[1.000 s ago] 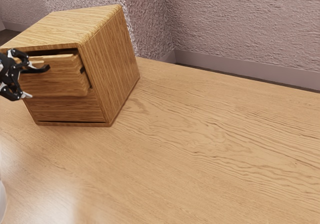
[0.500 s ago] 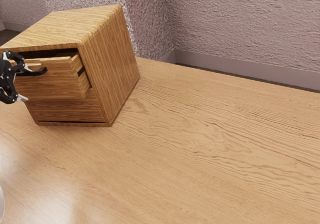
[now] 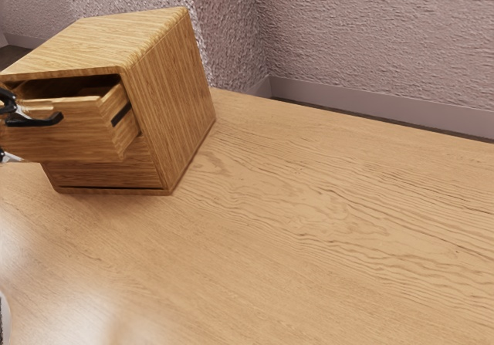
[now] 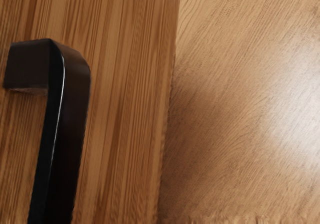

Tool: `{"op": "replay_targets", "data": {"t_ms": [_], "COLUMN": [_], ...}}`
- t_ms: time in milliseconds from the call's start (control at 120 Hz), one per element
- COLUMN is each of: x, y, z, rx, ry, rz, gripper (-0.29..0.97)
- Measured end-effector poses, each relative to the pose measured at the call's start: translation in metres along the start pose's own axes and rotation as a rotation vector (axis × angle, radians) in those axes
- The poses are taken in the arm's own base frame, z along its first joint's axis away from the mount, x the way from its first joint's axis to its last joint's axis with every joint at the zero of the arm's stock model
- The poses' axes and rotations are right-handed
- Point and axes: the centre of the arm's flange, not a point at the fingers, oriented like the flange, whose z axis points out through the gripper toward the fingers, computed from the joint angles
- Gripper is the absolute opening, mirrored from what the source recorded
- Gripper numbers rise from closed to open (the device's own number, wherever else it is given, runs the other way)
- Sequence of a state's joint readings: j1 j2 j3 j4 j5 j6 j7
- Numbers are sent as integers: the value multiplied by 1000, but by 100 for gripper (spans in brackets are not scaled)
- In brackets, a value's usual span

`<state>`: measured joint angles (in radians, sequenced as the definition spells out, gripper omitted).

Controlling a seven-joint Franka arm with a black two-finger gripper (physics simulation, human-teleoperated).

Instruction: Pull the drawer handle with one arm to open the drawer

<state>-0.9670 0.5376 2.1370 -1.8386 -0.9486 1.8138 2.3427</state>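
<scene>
exterior view
cabinet: light oak wooden box cabinet (image 3: 158, 75), sits at the far end of the table toward the exterior view's left, close to the wall.
drawer: upper oak drawer (image 3: 77, 129) stands partway out of the cabinet. It sticks out toward the exterior view's left and a dark gap shows above it; its side shows a dark slot.
handle: black bar handle (image 3: 35, 119) on the drawer front, long axis level across the front, running along the drawer's width.
gripper: black gripper (image 3: 5, 107) is at the exterior view's left edge, right at the handle's end. It is mostly cut off, so cannot tell whether it grips the handle.
lower panel: plain oak front (image 3: 108, 171) under the drawer, set back from the drawer front.
table: wide oak-grain wooden table top (image 3: 309, 229).
wall: rough grey-pink textured wall (image 3: 363, 28) with a grey baseboard (image 3: 386, 106).

wrist view
handle: black bar handle (image 4: 60, 134) close under the hand, long axis parallel to the front's grain; one end bends in to meet the front.
drawer: oak drawer front (image 4: 130, 83), its straight edge beside the table.
table: table top (image 4: 240, 108), grain running slantwise to the drawer edge.
</scene>
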Motion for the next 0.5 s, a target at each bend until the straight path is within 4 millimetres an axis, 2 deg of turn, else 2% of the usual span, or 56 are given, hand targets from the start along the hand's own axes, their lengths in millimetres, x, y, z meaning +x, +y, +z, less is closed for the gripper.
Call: {"op": "replay_targets", "data": {"t_ms": [17, 67, 158, 208, 250, 325, 342, 417, 458, 500], "x": [-5, -13, -13, -3, 7, 26, 38, 118, 168, 223], "y": [7, 29, 74, 83, 81, 76, 71, 44, 38, 40], "z": [-14, -51, -143, -183, -201, -210, -215, -242, -246, -246], "rx": [3, 9, 53, 78, 70, -13, -30, -87, -119, -149], "ry": [-8, -22, -68, -79, -69, -61, -74, -151, -162, -139], "rz": [-11, -36, -58, -43, -29, -43, -33, 54, 111, 187], "gripper": [51, 55, 61, 63, 64, 65, 66, 67, 67, 67]}}
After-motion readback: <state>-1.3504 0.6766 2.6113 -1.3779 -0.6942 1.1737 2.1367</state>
